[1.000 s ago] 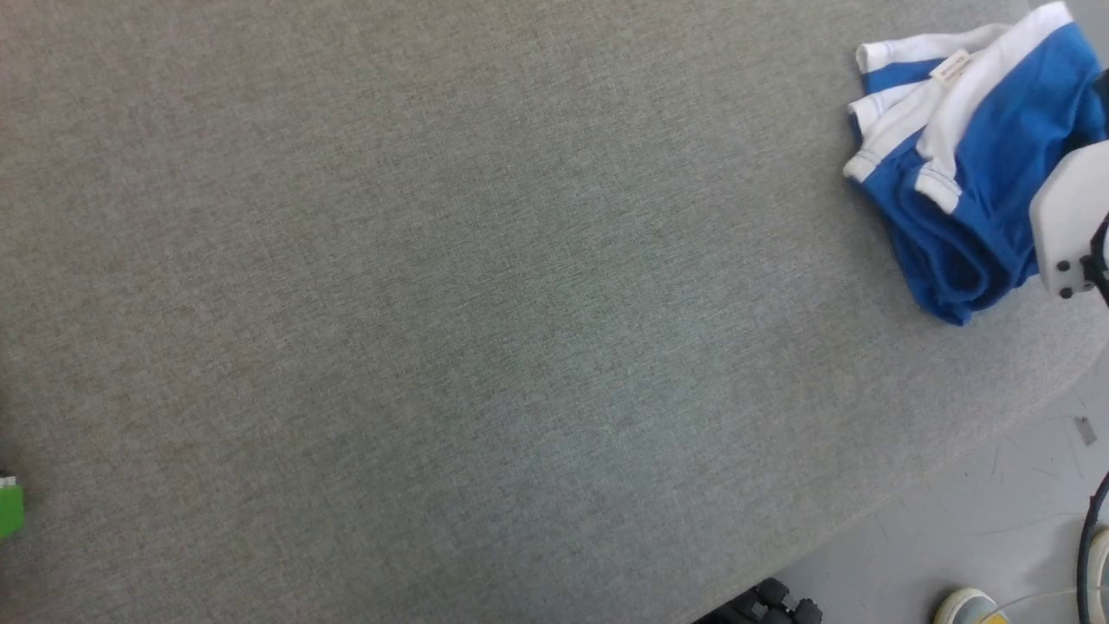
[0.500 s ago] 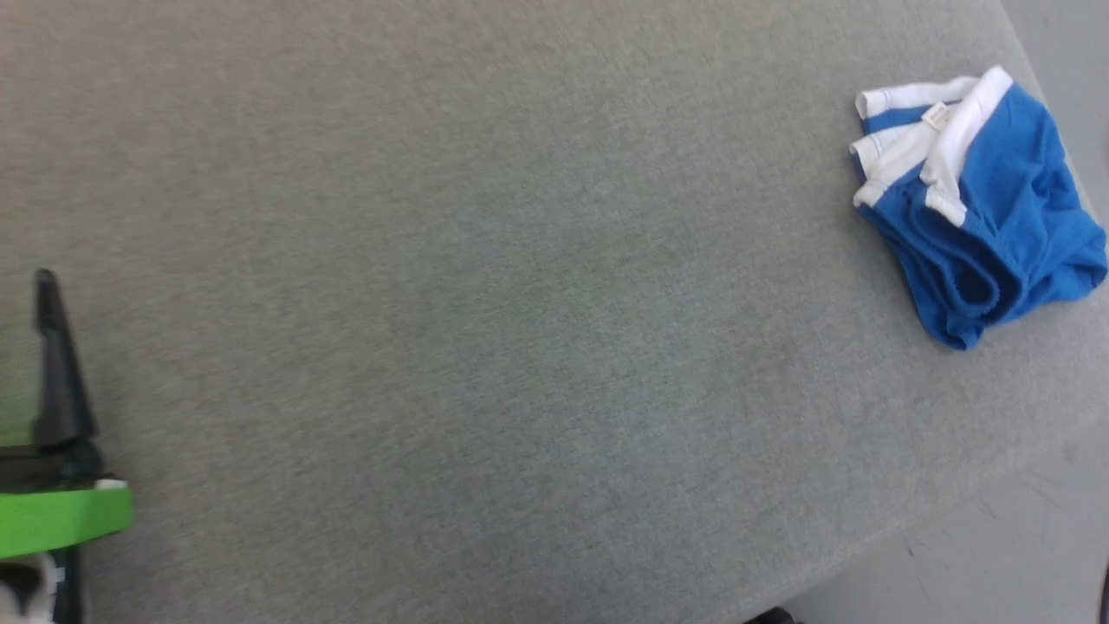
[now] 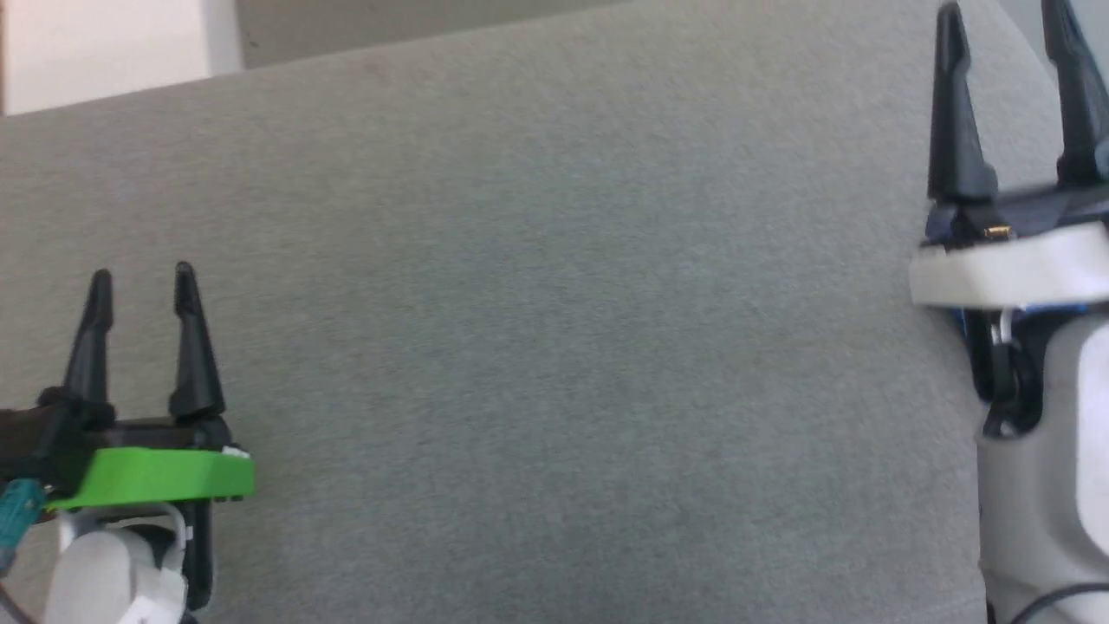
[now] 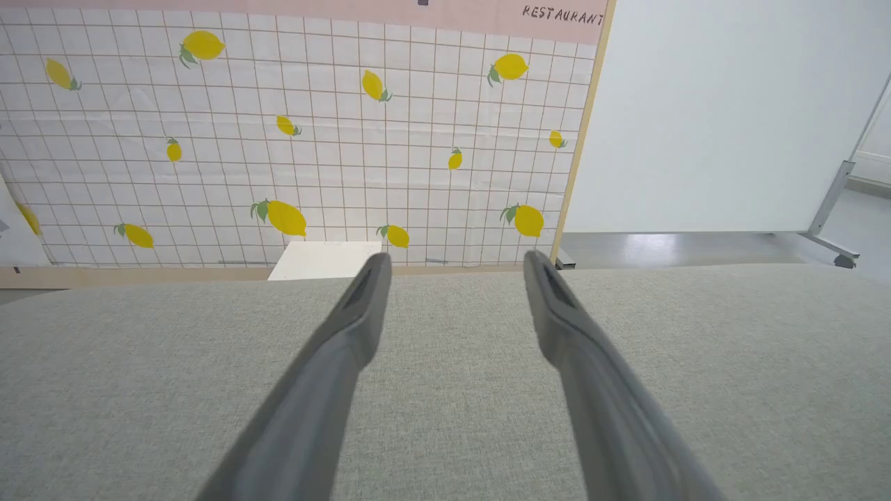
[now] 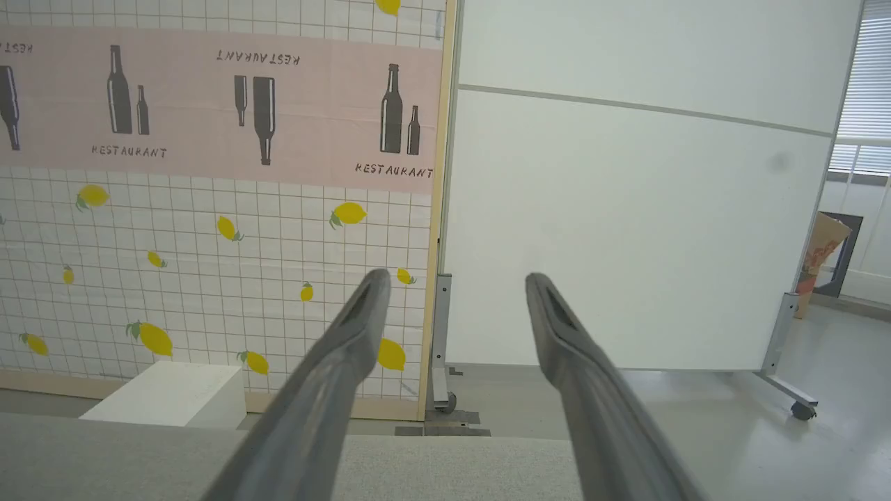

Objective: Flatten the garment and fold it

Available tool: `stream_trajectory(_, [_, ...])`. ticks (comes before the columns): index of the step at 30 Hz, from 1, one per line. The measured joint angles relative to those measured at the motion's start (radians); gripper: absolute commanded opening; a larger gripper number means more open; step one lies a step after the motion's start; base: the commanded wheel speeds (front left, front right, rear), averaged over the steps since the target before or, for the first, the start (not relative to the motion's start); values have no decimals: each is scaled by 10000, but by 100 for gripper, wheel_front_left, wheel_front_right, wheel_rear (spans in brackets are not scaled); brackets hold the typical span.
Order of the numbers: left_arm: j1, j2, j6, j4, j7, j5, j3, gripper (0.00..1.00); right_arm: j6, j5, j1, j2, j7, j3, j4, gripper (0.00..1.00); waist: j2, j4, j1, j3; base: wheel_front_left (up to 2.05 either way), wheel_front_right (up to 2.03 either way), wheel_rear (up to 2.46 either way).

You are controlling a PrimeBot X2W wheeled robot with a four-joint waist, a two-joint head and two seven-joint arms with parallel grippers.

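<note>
Head view: the left end effector (image 3: 141, 276) and right end effector (image 3: 1002, 13) stand wide and empty over the surface (image 3: 554, 347). A blue sliver, apparently the garment (image 3: 963, 319), peeks from under the right one at the surface's right edge. Both wrist views: fingers (image 4: 334, 376) spread, nothing between them.

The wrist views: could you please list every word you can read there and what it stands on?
"RESTAURANT": pink band of the lemon-print wall panel, left wrist view.
"RESTAURANT": same band, right wrist view, under bottle drawings, twice; another reads backwards.
Nothing else legible.
</note>
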Motion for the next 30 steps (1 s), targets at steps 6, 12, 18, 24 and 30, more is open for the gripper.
stream_trajectory(6, [-295,-447,-15,671,0,184,-159,100,0,1068,1134,0,-1007,-19,698,100,0,835,-1,-654,0,0,0])
stream_trajectory(12, [-606,-869,-6,1248,0,337,-261,100,-2,1532,2117,6,-1237,-19,1492,100,0,1684,-1,-1263,0,0,0])
stream_trajectory(18, [-631,-1053,-6,1601,0,393,-242,100,-2,1616,2621,10,-1269,144,1427,100,0,2092,-1,-1683,0,0,0])
stream_trajectory(24, [-629,-1258,-6,1919,0,518,-307,100,-2,1601,3359,13,-1269,430,1634,100,0,2352,-1,-2003,0,0,0])
stream_trajectory(30, [-569,-1304,-6,2146,0,637,-458,100,-2,1570,3819,15,-1269,667,1960,100,0,2367,-1,-2138,0,0,0])
